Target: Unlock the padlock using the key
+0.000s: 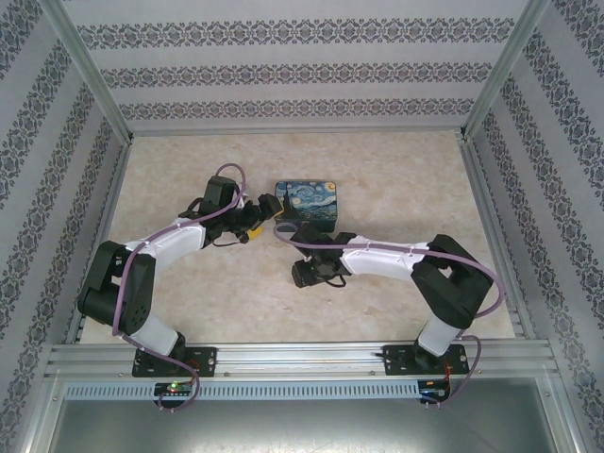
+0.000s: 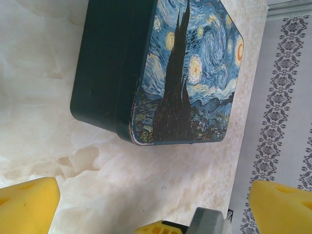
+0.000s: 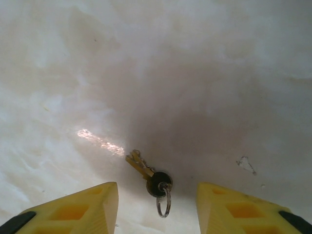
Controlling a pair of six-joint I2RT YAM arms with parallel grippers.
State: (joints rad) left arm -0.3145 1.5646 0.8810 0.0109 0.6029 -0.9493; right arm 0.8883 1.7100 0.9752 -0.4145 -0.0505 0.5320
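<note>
The key (image 3: 147, 174) lies flat on the pale table: a small brass-coloured blade, a dark round head and a thin metal ring. My right gripper (image 3: 156, 207) hangs just above it, half open and closing, with a yellow finger (image 3: 87, 207) on each side and the key's ring end between them, untouched. From above, the right gripper (image 1: 305, 272) points down in front of the tin. My left gripper (image 2: 153, 207) is open wide with nothing between its fingers (image 2: 29, 202), and sits just left of the tin (image 1: 257, 225). The padlock is out of view.
A blue rectangular tin (image 1: 307, 201) with a swirling night-sky print stands at mid-table; its lid and dark side (image 2: 195, 73) face the left wrist camera. Patterned walls and metal rails enclose the table (image 1: 406, 179). Bare surface lies right of the tin.
</note>
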